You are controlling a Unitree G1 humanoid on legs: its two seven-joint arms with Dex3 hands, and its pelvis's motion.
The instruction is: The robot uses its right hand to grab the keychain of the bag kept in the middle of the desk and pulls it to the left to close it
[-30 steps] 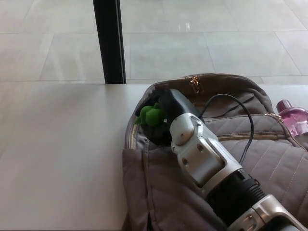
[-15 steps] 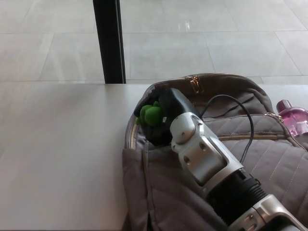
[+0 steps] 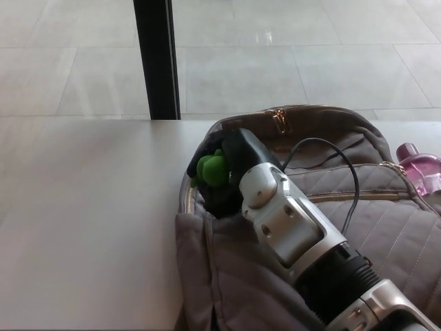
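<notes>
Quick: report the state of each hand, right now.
Left hand: not in view.
Right hand: closed on the green keychain.

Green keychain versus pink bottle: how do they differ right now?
The green keychain is small, opaque and sits at the left end of the bag; the pink bottle is larger, translucent and sits at the bag's right side. The green keychain is gripped by the right hand; the pink bottle is untouched and partly hidden behind the bag. Both sit right against the bag.
</notes>
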